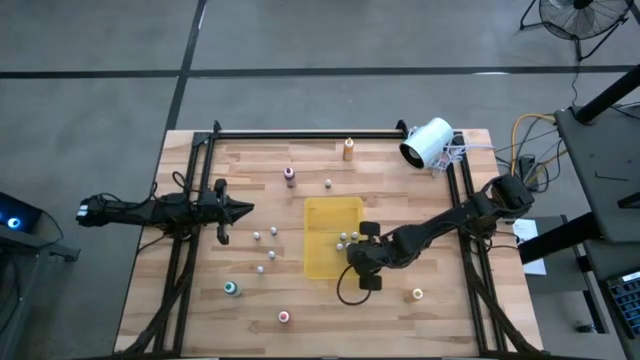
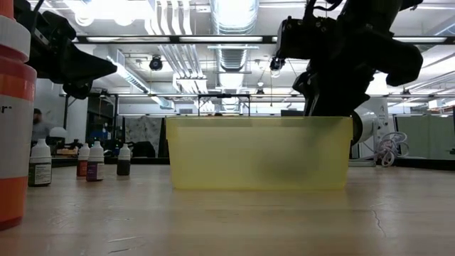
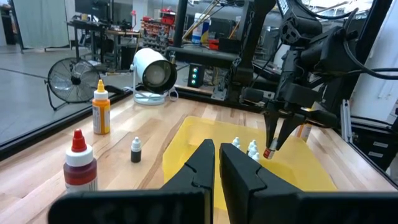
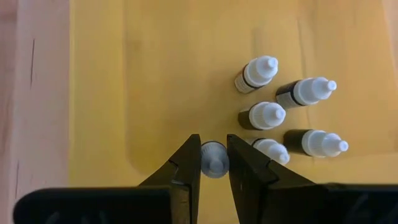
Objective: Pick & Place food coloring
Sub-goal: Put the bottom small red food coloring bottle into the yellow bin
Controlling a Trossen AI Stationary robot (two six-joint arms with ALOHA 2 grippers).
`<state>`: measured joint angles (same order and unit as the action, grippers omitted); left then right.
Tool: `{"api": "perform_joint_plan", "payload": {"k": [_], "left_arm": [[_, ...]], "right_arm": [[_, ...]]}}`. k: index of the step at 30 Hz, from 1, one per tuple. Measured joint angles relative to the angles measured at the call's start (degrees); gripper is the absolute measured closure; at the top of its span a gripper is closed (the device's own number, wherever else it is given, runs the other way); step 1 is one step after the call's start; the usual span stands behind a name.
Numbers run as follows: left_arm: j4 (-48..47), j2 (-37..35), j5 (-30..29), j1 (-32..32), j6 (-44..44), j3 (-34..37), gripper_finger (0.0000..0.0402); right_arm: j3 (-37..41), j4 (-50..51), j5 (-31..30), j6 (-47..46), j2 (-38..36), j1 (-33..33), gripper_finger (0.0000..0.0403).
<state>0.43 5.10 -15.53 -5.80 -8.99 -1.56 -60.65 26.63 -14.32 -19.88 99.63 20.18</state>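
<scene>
A yellow tray [image 1: 322,262] lies mid-table. Several small white-capped food coloring bottles [image 4: 261,116] stand upright in it. My right gripper [image 4: 213,144] reaches over the tray from the table's right and is shut on one more small bottle [image 4: 214,160], next to that cluster. Other small bottles [image 1: 265,245] stand on the wood left of the tray. Taller ones with orange [image 1: 348,148], maroon [image 1: 290,176], teal [image 1: 231,288] and pink [image 1: 284,317] tops stand around it. My left gripper [image 3: 216,163] waits shut at the table's left, pointing level toward the tray. My right gripper pinches the small bottle by its white cap [image 4: 214,163] between its two fingertips [image 3: 277,142]. The fingers slant down from the table's right side. The bottle hangs upright below them, its red-labelled body [image 3: 268,153] close over the tray floor; whether it touches the floor I cannot tell.
A big white cylinder device [image 1: 427,142] lies at the far right corner with cables beside it. Another bottle [image 1: 417,294] stands near the front right. A black frame [image 1: 300,132] runs along the far edge and down both sides.
</scene>
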Motion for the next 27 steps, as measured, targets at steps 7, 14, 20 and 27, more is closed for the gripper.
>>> {"api": "perform_joint_plan", "payload": {"k": [7,14,20,27], "left_arm": [[0.00,0.00,0.00,-0.01,0.00,0.00,0.0402],[0.00,0.00,0.02,0.00,0.00,0.00,0.0402],[0.00,0.02,0.00,0.00,0.00,0.00,0.0402],[0.00,0.02,0.02,-0.01,0.01,0.00,0.0402]], "right_arm": [[0.03,-0.53,1.41,0.59,-0.02,0.07,0.0348],[0.08,-1.27,1.48,3.30,-0.04,0.28,0.0348],[0.32,-1.57,1.76,5.19,0.66,0.18,0.0348],[0.25,-1.99,2.81,5.42,2.12,0.17,0.0348]]}}
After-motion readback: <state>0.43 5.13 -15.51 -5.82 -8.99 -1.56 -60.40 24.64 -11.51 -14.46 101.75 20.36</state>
